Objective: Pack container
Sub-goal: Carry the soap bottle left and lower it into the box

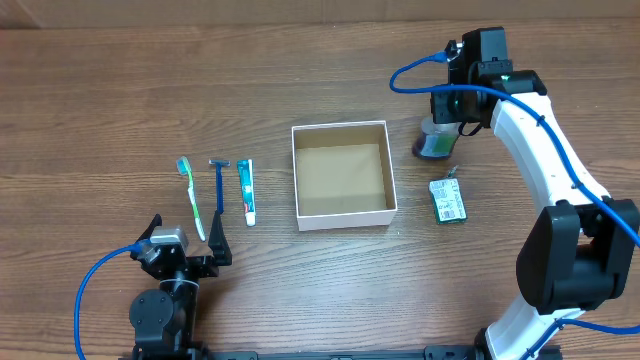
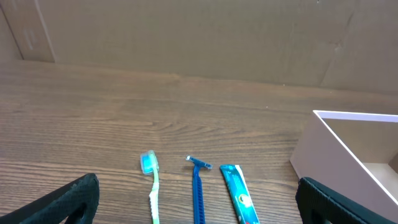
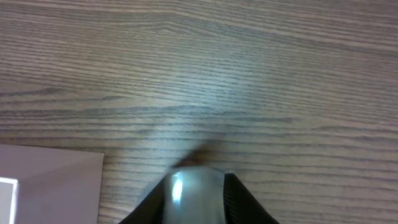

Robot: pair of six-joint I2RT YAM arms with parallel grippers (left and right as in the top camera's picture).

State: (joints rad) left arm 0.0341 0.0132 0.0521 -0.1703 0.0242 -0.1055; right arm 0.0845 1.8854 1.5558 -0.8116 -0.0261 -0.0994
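Note:
The container (image 1: 345,216) is a lidless square box with white walls and a brown inside, standing empty mid-table; it also shows in the left wrist view (image 2: 348,143) and the right wrist view (image 3: 50,180). My right gripper (image 1: 440,125) is just right of it, shut on a small bottle (image 1: 435,145) with purple and green on it; in the right wrist view (image 3: 196,186) the bottle (image 3: 193,199) sits between the fingers. My left gripper (image 1: 188,240) is open and empty, near the front edge, in front of a green toothbrush (image 1: 192,205), a blue razor (image 1: 220,188) and a teal toothpaste tube (image 1: 246,190).
A small green packet (image 1: 448,200) lies right of the container, in front of the bottle. In the left wrist view the toothbrush (image 2: 152,186), razor (image 2: 198,193) and tube (image 2: 238,193) lie side by side between the open fingers. A cardboard wall stands at the table's far side.

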